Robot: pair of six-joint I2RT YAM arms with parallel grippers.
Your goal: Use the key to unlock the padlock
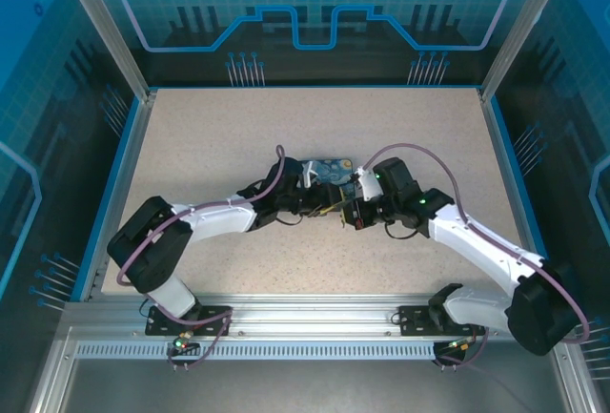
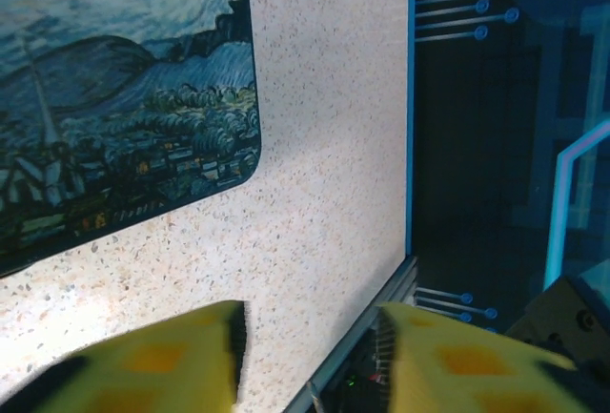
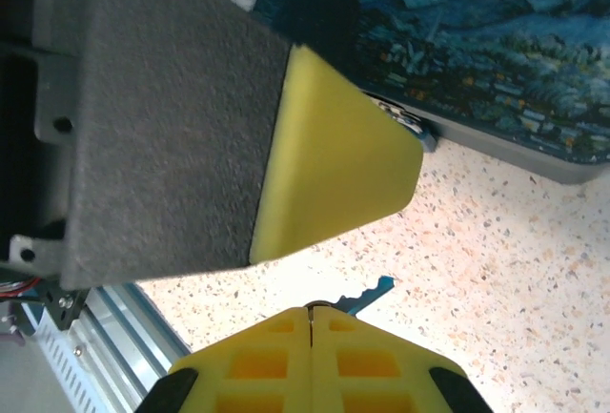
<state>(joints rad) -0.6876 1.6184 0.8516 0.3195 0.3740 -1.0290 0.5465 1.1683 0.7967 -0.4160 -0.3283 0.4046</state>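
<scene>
Here, key (image 3: 370,291) near box (image 3: 496,60) edge

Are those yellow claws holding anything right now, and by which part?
The right gripper is shut on the key, pinching its back end; the toothed tip sticks out free. The left gripper is open, holding nothing.

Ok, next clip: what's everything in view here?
table: one, speckled beige, under everything.
box: one, blue-and-yellow night-sky print, mid-table.
padlock: one, grey metal, at the box's edge, partly behind a yellow pad.
key: one, dark bluish, pinched in the right gripper, tip toward the box.
left gripper: one, yellow pads, open, beside the box.
right gripper: one, yellow pads, shut on the key.
</scene>
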